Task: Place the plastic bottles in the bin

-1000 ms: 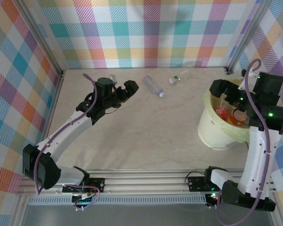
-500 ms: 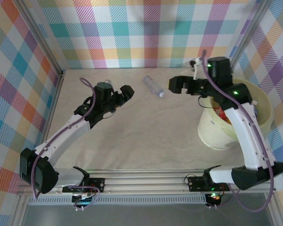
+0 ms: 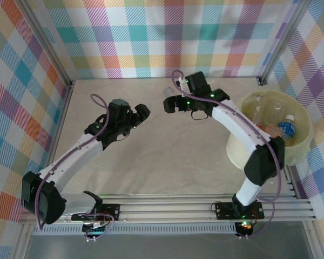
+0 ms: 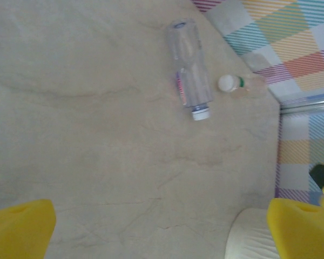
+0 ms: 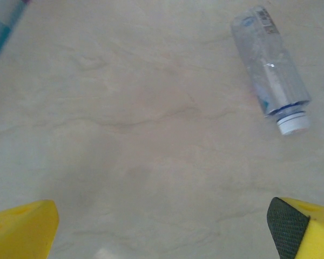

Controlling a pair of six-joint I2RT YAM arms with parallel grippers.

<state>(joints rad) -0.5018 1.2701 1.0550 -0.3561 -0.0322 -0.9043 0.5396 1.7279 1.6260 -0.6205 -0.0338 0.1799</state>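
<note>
A clear bottle (image 5: 270, 73) with a white cap lies on its side on the table, up and to the right of my open right gripper (image 5: 162, 232). From the left wrist the same clear bottle (image 4: 190, 70) lies far ahead, with a smaller white-capped bottle (image 4: 240, 84) beside it near the wall. My left gripper (image 4: 162, 232) is open over bare table. From above, the right gripper (image 3: 170, 103) reaches over the back middle and the left gripper (image 3: 141, 113) hangs just left of it. The bin (image 3: 243, 156) stands at the right, holding a blue-labelled bottle (image 3: 286, 128) and others.
Plaid walls close off the back and both sides, and a metal rail (image 3: 167, 204) runs along the near edge. The bin's cream wall (image 4: 248, 237) shows at the lower right of the left wrist view. The right arm's forearm (image 3: 243, 129) crosses the bin's left rim.
The right arm has swung left from over the bin to the back middle of the table, now covering the lying bottle from above. The left gripper has drawn back slightly toward me.
</note>
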